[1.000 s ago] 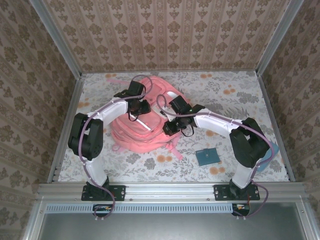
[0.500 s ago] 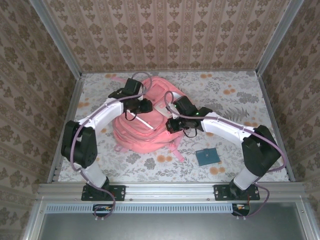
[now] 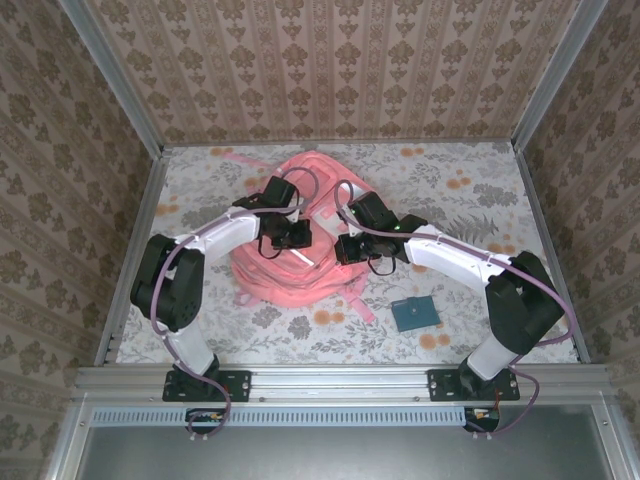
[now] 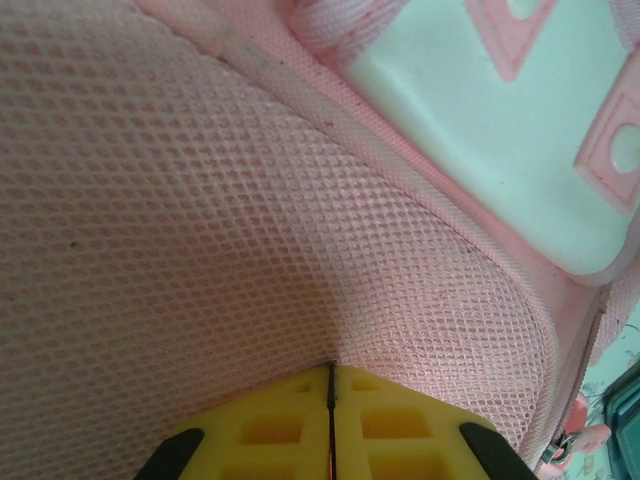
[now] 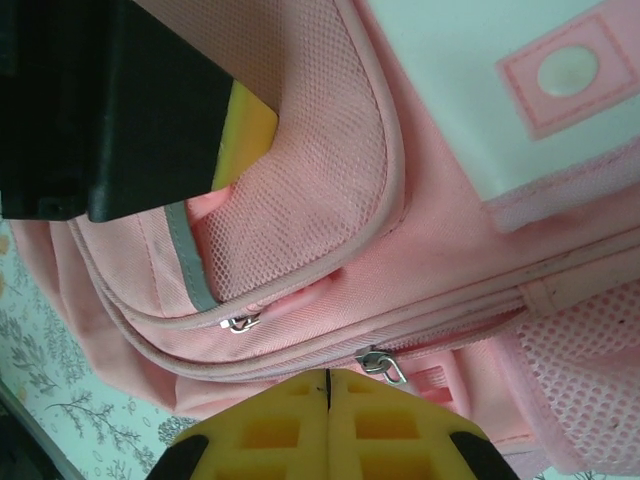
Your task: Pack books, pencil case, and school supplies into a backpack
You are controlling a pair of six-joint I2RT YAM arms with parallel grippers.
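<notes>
**Two grippers shut tight at one pink backpack**

Two arms reach in over the table point(image 3: 470, 200), and both meet at the backpack point(image 3: 285, 285). The backpack is big and pink. It lies flat in the middle of the table, a bit to the left.

The left gripper point(image 3: 296, 238) is on top of the backpack, near its middle. In the left wrist view, the left gripper point(image 4: 330, 378) has its two yellow pads point(image 4: 270, 430) pressed together with no gap. The tips touch the pink mesh point(image 4: 200, 200) of the backpack. I cannot tell if a bit of mesh is caught between them. A white patch point(image 4: 480, 130) sits past the mesh, up and to the right.

The right gripper point(image 3: 347, 248) is at the right side of the backpack, close to the left gripper. In the right wrist view, the right gripper point(image 5: 328, 385) is closed too, pad against pad. A small silver zipper pull point(image 5: 383, 366) lies just past its tips. A second zipper pull point(image 5: 238, 322) lies a little to the left of it. I see nothing held between these pads.

One small teal wallet point(image 3: 413, 314) lies flat on the table. It is to the right of the backpack, under the right arm, and apart from both grippers.
</notes>
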